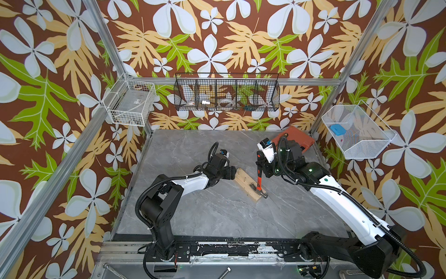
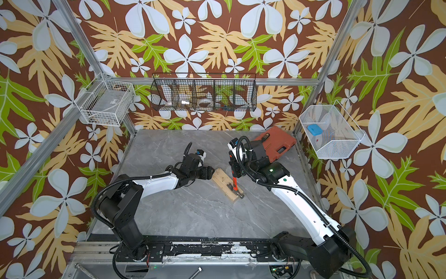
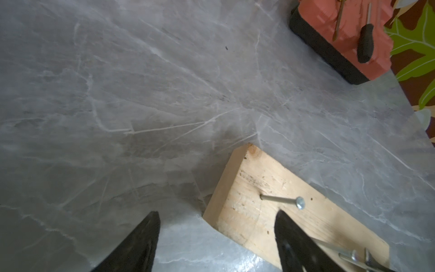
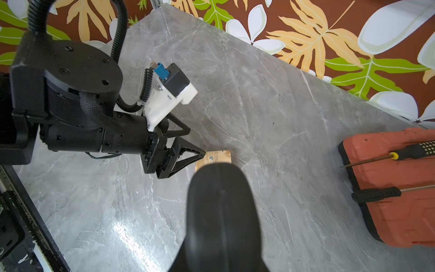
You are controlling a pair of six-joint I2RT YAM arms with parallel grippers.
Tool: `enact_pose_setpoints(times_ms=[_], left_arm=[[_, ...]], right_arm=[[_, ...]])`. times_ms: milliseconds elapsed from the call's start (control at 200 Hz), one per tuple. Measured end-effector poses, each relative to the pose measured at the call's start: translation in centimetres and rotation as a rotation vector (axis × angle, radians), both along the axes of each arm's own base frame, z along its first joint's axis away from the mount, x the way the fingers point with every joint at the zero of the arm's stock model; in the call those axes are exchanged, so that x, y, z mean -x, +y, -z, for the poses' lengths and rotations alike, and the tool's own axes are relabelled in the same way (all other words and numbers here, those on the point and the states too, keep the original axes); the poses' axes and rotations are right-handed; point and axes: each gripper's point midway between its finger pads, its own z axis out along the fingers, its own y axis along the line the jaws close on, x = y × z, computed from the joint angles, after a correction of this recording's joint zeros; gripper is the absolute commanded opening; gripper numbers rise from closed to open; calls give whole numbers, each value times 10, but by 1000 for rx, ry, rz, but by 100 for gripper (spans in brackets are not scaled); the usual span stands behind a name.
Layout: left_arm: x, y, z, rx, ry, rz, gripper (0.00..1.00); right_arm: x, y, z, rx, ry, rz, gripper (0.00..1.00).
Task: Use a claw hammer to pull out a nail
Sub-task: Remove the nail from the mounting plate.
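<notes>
Blurred claw hammer [image 4: 221, 212] handle hides most of wood block [image 4: 223, 157].

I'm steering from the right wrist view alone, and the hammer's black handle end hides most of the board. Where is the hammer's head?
Observer: In both top views the claw hammer leans in the right gripper, steel head down on the wooden board, at the end nearer the arm bases.
Operator: Is the claw on a nail?
Observer: The left wrist view shows a nail with its head right beside the claw; hooked or not, I cannot tell.
Operator: Any other nail?
Observer: A second nail near the far end leans, a long stretch of shank showing.
</notes>
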Motion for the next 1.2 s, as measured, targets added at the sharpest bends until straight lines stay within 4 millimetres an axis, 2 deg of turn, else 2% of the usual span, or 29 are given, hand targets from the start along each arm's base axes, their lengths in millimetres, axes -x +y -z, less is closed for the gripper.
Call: enact_pose_setpoints(times_ms=[250, 530, 741, 1201], left_arm=[[-2, 8, 12, -25, 21, -18, 78], [-12, 25, 5, -22, 25, -66, 78], [-17, 24, 0, -33, 23, -63, 77], [-23, 19, 22, -76, 72, -43, 76]], right_arm=[[-1, 8, -9, -15, -68, -11, 0], [-7, 13, -15, -47, -144, -24, 0], [-5, 16, -14, -67, -185, -49, 0], [11, 10, -7, -106, -265, -65, 0]])
